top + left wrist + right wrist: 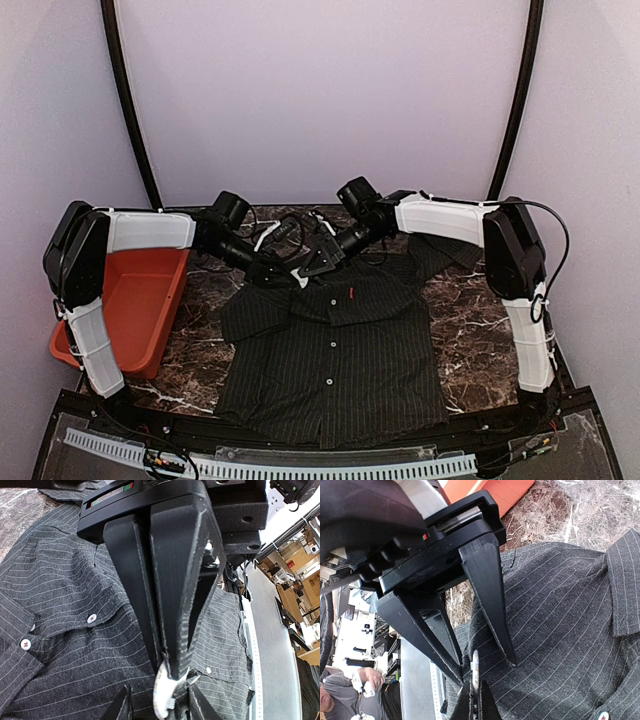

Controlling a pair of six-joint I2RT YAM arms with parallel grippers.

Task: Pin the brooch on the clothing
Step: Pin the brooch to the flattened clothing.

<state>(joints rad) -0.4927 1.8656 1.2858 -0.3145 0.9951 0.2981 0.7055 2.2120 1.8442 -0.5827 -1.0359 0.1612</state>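
The right gripper (171, 672) is clamped shut on the brooch (161, 702), a small white disc held edge-on at its fingertips, over the collar end of the shirt (330, 350). The left gripper (486, 671) straddles the disc with its fingers apart. The shirt lies spread on the marble table (460, 330). An orange bin (140, 285) stands to its left, and what shows of the bin's inside is plain orange.

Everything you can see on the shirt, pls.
The shirt is dark, nearly black cloth with thin pale pinstripes, short sleeves, a collar, white front buttons and a tiny red chest tag. It lies flat, front up, on the marble table, collar away from the arm bases. The left gripper and right gripper meet over the fabric beside the collar; contact cannot be told.
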